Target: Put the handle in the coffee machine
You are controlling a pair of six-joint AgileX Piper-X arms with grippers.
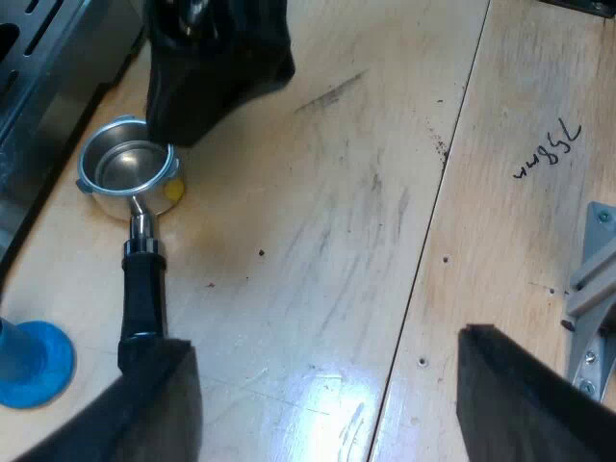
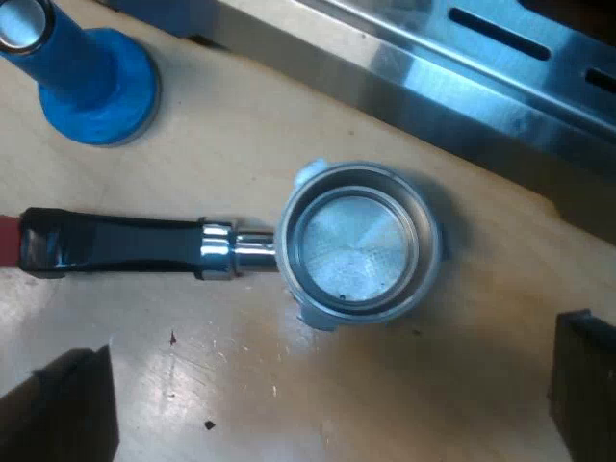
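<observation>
Lying flat on the wooden worktop (image 1: 318,192), the metal holder (image 2: 356,241) rests loose just beside the espresso machine (image 2: 462,77). Its empty basket faces up, and its dark handle (image 2: 125,245) runs roughly along the machine's front to the red end (image 2: 8,241). A blue tamper (image 2: 87,77) stands near the handle, close to the machine. The right gripper (image 2: 332,375) hangs over the basket, fingers spread wide and holding nothing. The left gripper (image 1: 322,385) hovers with one finger above the handle's end, likewise wide open and empty.
</observation>
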